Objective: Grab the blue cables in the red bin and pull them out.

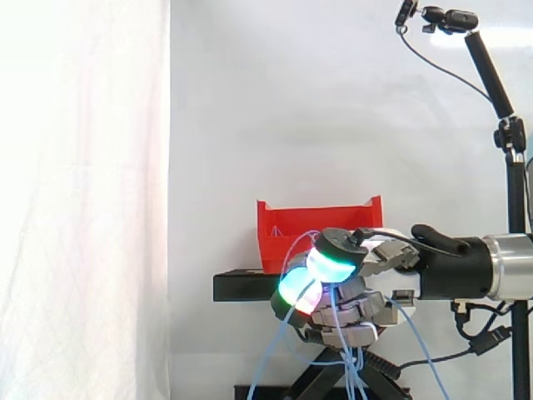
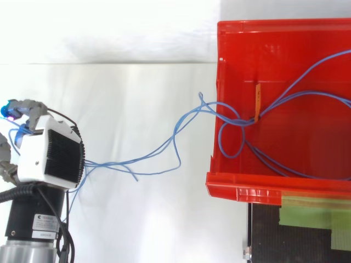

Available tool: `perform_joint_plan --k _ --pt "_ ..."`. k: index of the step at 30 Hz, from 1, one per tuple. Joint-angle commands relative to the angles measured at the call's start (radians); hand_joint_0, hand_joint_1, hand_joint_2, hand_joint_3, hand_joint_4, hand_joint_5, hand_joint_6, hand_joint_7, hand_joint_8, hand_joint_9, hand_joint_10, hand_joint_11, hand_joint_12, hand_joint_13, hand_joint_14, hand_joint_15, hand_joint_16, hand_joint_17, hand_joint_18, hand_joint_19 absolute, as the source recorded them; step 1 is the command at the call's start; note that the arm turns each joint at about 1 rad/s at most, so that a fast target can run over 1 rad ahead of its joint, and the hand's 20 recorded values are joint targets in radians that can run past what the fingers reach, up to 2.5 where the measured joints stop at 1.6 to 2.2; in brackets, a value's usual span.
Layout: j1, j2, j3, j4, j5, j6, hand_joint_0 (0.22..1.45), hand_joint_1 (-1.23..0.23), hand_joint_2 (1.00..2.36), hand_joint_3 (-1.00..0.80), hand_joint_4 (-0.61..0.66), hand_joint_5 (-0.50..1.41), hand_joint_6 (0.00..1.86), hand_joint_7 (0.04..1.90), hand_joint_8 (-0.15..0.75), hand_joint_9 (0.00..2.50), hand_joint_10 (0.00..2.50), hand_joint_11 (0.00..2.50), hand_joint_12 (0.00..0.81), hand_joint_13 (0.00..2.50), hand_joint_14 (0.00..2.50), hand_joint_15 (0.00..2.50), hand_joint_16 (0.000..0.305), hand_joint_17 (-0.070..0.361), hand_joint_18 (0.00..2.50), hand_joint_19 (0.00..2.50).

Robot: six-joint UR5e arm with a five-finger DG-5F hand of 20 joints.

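Observation:
The red bin (image 1: 316,229) stands on a black stand (image 1: 241,286); from above, its front rim (image 2: 241,189) is at the bottom of the view. Thin blue cables (image 2: 239,121) loop inside the bin, cross its left wall and stretch leftward over the white surface to my hand (image 2: 52,156). In the side view my hand (image 1: 366,292) hangs in front of the stand, just below the bin's level, with its fingers curled round a bundle of the blue cables (image 1: 354,367). Loose strands hang down from the hand. The fingertip pads (image 1: 329,265) glow green and pink.
A black camera pole (image 1: 516,208) rises at the right edge behind the arm. A white curtain closes off the back and the left. Green tape (image 2: 307,216) covers part of the stand's top beside the bin.

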Motion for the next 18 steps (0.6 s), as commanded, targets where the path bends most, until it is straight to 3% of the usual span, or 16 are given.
perform_joint_plan --k 1,18 --pt "0.000 0.000 0.000 0.000 0.000 0.000 1.00 -0.97 1.01 -0.39 0.11 0.40 1.33 0.33 0.266 0.60 2.37 1.27 0.323 0.79 2.50 1.08 0.041 0.092 1.18 1.53" --pt "0.000 0.000 0.000 0.000 0.000 0.000 0.99 -0.98 1.01 -0.43 0.11 0.40 1.30 0.35 0.275 0.60 2.31 1.26 0.322 0.79 2.50 1.07 0.040 0.090 1.16 1.51"
